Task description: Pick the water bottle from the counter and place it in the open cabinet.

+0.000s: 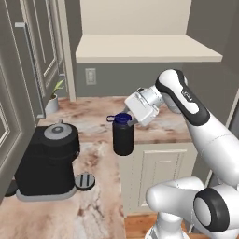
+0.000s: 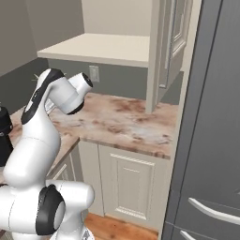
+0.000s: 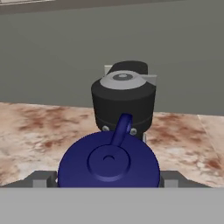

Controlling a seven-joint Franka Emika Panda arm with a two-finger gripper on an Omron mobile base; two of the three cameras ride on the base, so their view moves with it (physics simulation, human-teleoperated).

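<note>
arm bent, reaching left | gripper (image 1: 127, 122) seemingly clamps water bottle (image 1: 123, 135) at its neck | bottle upright, cap up

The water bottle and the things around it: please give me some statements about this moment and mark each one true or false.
1. The water bottle has a dark blue cap. True.
2. The bottle lies on its side. False: it is upright.
3. The gripper is at the bottle's cap. True.
4. The bottle stands on the open cabinet shelf. False: it is down at the counter.
5. A coffee machine stands on the counter. True.
</note>
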